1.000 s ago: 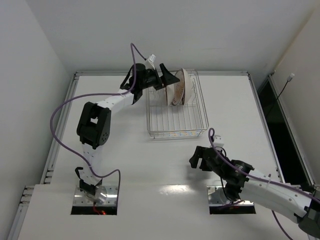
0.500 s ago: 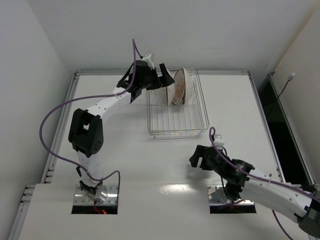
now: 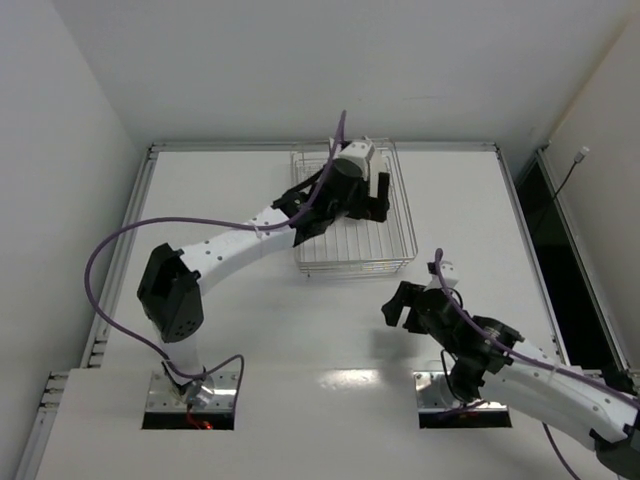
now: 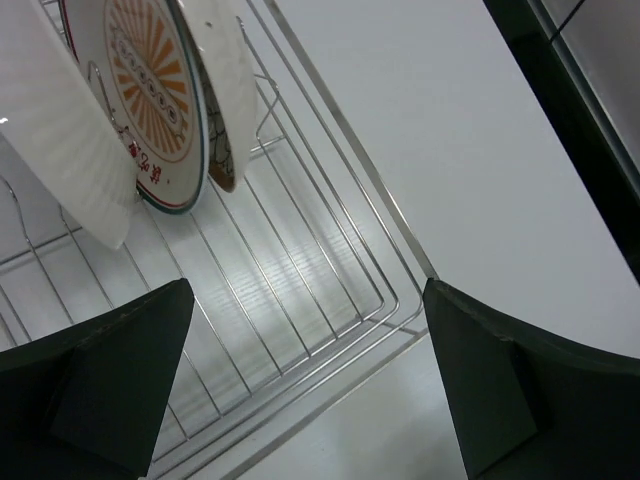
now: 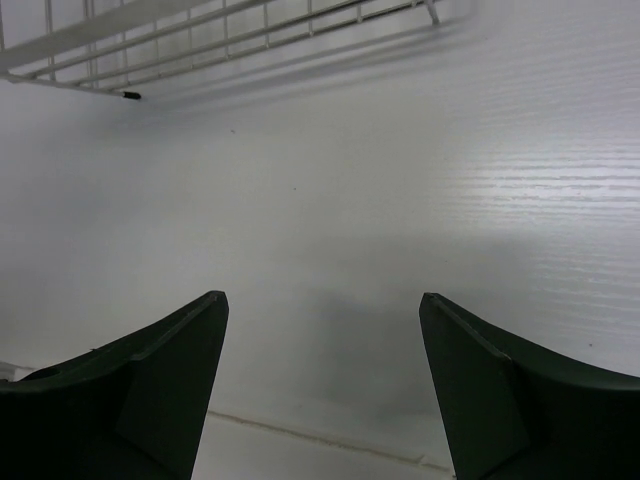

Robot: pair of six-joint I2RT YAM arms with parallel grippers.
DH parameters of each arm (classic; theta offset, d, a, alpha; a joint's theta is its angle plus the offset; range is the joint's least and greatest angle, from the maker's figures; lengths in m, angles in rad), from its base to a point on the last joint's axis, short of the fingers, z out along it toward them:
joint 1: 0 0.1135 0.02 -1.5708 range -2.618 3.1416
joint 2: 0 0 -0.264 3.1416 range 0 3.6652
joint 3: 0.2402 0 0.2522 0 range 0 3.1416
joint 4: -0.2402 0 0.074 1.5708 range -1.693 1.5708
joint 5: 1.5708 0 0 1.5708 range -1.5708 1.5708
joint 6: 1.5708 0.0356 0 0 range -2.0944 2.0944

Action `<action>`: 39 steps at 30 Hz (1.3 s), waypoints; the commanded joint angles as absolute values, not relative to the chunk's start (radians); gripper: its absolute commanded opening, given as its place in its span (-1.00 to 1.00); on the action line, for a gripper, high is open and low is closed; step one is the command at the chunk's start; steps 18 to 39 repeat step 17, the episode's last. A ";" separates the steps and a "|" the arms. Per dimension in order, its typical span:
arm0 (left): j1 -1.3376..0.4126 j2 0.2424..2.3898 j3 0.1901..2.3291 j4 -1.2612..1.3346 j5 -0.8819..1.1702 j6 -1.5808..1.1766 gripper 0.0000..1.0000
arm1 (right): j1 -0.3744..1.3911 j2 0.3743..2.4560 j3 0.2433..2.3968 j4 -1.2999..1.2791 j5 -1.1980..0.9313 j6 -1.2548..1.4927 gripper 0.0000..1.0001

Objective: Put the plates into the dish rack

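The dish rack [image 3: 350, 256] stands at the back middle of the table. In the left wrist view three plates stand upright between its tines [image 4: 300, 280]: the sunburst plate [image 4: 150, 90], one plate [image 4: 228, 90] behind it and the white back of another [image 4: 60, 140] in front. My left gripper [image 3: 372, 205] hovers over the rack, open and empty [image 4: 310, 385], apart from the plates. It hides the plates in the top view. My right gripper [image 3: 402, 308] is open and empty [image 5: 322, 380] low over the bare table, in front of the rack.
The rack's near rim [image 5: 200, 40] shows at the top of the right wrist view. A raised table edge [image 3: 520, 220] and a dark gap [image 3: 560, 260] run along the right side. White walls close the back and left.
My left arm has swung right, from beside the rack's far left corner to over the rack. The plates stay upright in the rack. My right arm has shifted slightly.
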State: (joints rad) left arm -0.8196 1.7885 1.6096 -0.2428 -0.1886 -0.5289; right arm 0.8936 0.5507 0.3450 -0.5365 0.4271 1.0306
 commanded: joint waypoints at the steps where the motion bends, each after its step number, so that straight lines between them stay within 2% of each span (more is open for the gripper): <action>1: -0.888 1.713 1.591 -0.276 -0.368 -0.436 1.00 | 0.900 0.522 0.396 -0.601 0.538 1.017 0.52; 6: -0.988 1.668 1.591 -0.320 -0.498 -0.385 1.00 | 0.900 0.508 0.362 -0.578 0.560 1.028 0.52; 9: -1.057 1.628 1.545 -0.330 -0.656 -0.318 1.00 | 0.900 0.555 0.362 -0.569 0.560 1.028 0.49; 17: -1.204 1.382 1.264 -0.222 -1.031 -0.164 1.00 | 0.900 0.588 0.362 -0.557 0.571 1.042 0.49; 39: -1.204 1.382 1.264 -0.222 -1.031 -0.164 1.00 | 0.900 0.588 0.362 -0.557 0.571 1.042 0.49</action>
